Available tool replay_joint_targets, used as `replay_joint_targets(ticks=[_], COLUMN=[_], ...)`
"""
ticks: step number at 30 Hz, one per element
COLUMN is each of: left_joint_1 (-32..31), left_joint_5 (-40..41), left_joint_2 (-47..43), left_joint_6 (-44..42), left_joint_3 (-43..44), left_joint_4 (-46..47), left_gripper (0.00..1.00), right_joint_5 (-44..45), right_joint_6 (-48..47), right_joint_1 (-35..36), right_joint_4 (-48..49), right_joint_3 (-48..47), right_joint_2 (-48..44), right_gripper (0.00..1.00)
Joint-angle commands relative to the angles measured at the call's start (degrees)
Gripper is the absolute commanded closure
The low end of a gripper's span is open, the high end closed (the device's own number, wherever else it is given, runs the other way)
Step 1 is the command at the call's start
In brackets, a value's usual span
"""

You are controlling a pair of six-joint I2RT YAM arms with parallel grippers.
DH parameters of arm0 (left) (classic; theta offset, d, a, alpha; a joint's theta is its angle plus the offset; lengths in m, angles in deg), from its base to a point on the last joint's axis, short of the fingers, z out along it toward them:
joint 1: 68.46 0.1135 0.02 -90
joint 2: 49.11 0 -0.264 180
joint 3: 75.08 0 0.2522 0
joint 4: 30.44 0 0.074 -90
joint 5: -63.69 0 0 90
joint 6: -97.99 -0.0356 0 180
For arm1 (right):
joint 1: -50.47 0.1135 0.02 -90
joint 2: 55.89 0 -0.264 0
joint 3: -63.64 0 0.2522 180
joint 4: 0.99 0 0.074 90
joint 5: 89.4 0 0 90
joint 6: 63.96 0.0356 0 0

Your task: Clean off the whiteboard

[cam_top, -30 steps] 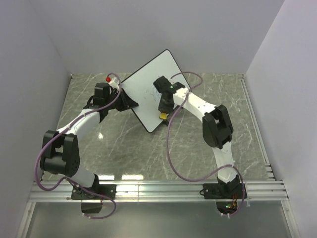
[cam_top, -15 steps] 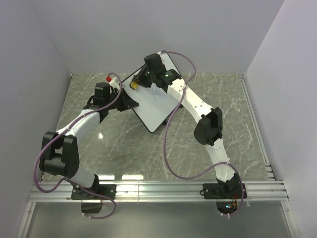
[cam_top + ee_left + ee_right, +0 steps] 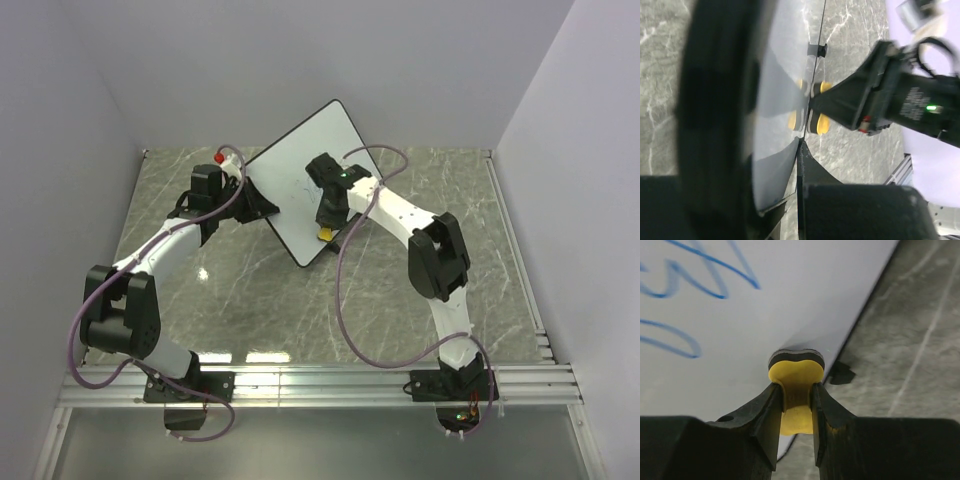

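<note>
The whiteboard (image 3: 300,165) stands tilted on its lower edge on the marble table, with faint blue scribbles (image 3: 303,186) near its middle. My left gripper (image 3: 248,200) is shut on its left edge; the left wrist view shows the whiteboard (image 3: 780,75) edge-on between the clamped fingers of the left gripper (image 3: 801,142). My right gripper (image 3: 326,222) is shut on a yellow eraser (image 3: 327,233) and presses its dark pad against the board's lower part. Up close, the right gripper (image 3: 796,390) pinches the eraser (image 3: 796,372) on the whiteboard (image 3: 790,300), below the blue strokes (image 3: 715,262).
One black stand foot (image 3: 841,374) sticks out at the board's lower rim. A small red-tipped item (image 3: 219,158) lies behind the left wrist. Grey walls close in the table (image 3: 240,300) on three sides, and aluminium rails (image 3: 320,380) run along the near edge.
The right gripper swept the eraser up to the board's upper left half a second ago and has come back down to the lower edge. The left arm and the board stayed put.
</note>
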Motion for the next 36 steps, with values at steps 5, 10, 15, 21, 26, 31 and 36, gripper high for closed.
replay_joint_targets(ticks=[5,10,15,21,26,31,36], left_joint_1=[-1.15,-1.15,-1.24,-1.24,-1.24,-1.24,-1.24], left_joint_5=[-1.67,-2.02,-2.11,-2.02,-2.55,-3.07,-3.43], left_joint_2=[-0.23,-0.85,-1.55,-1.73,-1.99,-1.9,-0.76], left_joint_6=[-5.27,-6.42,-7.3,-8.09,-7.56,-7.3,-7.39], left_joint_3=[1.18,0.13,0.04,1.53,2.41,2.67,2.94], left_joint_4=[-5.87,-7.18,-8.59,-10.44,-10.53,-10.27,-10.44], left_gripper=[1.0,1.0,1.0,1.0,1.0,1.0,1.0], right_joint_5=[-2.04,-4.95,-5.21,-2.23,0.33,1.91,-0.2], right_joint_6=[0.52,4.75,6.34,0.63,-0.43,-2.89,-2.1], right_joint_1=[0.34,-0.1,0.07,-0.71,-3.87,-4.58,-2.83], right_joint_4=[4.38,10.87,15.64,10.19,15.1,11.17,9.14], right_joint_3=[-17.37,-31.96,-31.54,-15.01,7.9,4.16,-13.72], right_joint_2=[7.67,11.63,12.17,7.79,-1.27,0.91,6.79], right_gripper=[1.0,1.0,1.0,1.0,1.0,1.0,1.0])
